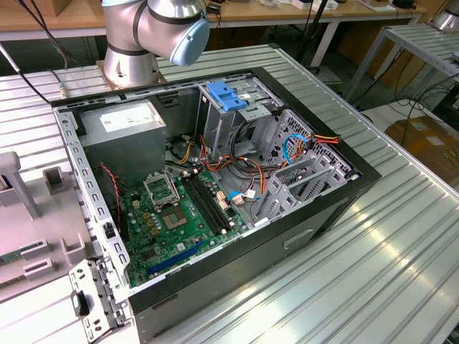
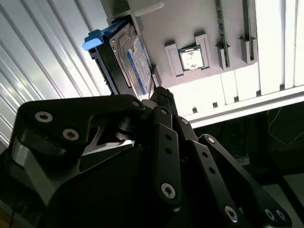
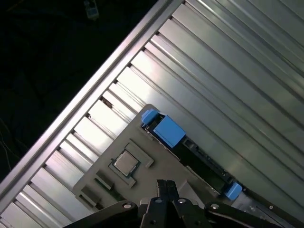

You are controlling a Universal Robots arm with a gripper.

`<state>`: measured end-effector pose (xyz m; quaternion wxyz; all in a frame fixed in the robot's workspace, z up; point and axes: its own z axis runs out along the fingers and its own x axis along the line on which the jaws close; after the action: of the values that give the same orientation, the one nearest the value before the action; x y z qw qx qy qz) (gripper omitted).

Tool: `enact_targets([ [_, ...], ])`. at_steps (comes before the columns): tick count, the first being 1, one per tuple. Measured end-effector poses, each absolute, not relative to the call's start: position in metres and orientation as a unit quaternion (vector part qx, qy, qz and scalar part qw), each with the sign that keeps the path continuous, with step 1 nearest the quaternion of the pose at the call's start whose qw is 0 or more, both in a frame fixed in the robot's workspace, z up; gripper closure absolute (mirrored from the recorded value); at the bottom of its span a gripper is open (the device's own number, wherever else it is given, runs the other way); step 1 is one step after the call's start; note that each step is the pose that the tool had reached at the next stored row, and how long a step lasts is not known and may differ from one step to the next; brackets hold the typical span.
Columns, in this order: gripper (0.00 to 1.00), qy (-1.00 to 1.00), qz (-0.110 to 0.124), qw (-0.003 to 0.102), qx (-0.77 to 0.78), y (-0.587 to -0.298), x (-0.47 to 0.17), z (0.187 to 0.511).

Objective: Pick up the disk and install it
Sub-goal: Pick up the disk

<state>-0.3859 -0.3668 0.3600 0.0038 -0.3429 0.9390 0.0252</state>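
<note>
ribbed table (image 3: 213, 71); gripper (image 3: 166, 183) near disk (image 3: 170, 132)

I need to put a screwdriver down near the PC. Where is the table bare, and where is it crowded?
Bare: the ribbed table on the exterior view's right of the computer case, and the slats beside the disk in the first wrist view. Crowded: the grey fixture plate on the exterior view's left, and the cables inside the case.

Open PC case (image 1: 287, 244) lies on its side on the ribbed metal table (image 1: 401, 272). Arm (image 1: 154, 29) at 11 o'clock. Inside the case: grey power supply (image 1: 122, 132) at 10, blue latch (image 1: 224, 95) at 12, motherboard (image 1: 172, 215) at 7, metal cage (image 1: 301, 168) at 3.
</note>
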Motion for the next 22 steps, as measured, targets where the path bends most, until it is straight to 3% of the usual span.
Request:
enact_targets([
  [22, 0.89, 0.891, 0.026, 0.001, -0.454, -0.3668, -0.3859, 0.3600],
])
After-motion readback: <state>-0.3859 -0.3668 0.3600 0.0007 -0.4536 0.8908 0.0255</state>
